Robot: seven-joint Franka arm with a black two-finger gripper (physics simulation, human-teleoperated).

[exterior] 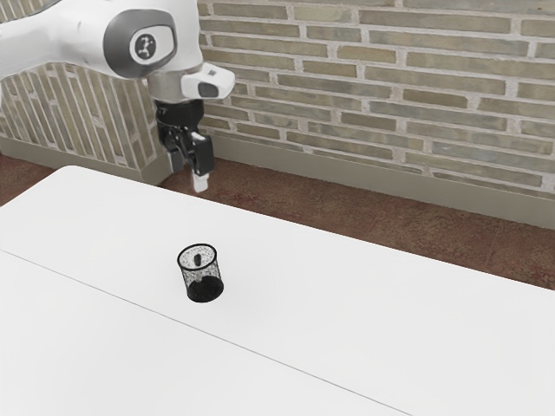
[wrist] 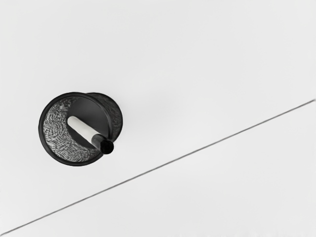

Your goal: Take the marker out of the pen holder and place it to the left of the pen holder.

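A black mesh pen holder [wrist: 47,145] stands on the white tabletop [wrist: 207,64], seen from above. Inside it a marker with a white barrel [wrist: 84,129] and black cap [wrist: 106,146] leans at a slant, its capped end over the rim. A thin dark line [wrist: 158,167] crosses the tabletop near the holder.
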